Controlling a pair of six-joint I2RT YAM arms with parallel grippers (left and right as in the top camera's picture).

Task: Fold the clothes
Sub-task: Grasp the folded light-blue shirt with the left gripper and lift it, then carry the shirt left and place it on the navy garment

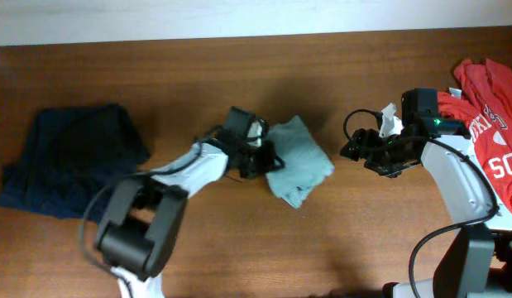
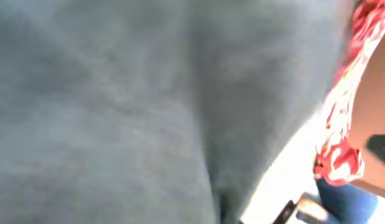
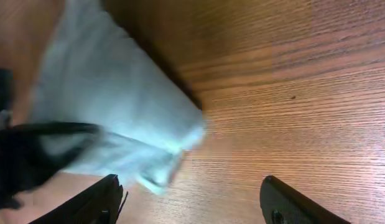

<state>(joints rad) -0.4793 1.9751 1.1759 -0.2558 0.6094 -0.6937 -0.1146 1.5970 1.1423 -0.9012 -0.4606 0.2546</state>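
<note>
**Left gripper (image 1: 261, 159) closed on the teal T-shirt (image 1: 301, 161)**

The left gripper sits against the left edge of the teal T-shirt, a folded bundle at mid-table. Its wrist camera shows only cloth up close, and the jaws are closed on the shirt. The right gripper (image 3: 192, 204) hangs just right of the bundle, fingers wide apart with nothing between them, above the wooden table (image 1: 322, 248). Further out lie a navy garment (image 1: 74, 157) far left and a red T-shirt (image 1: 487, 132) far right.
</note>
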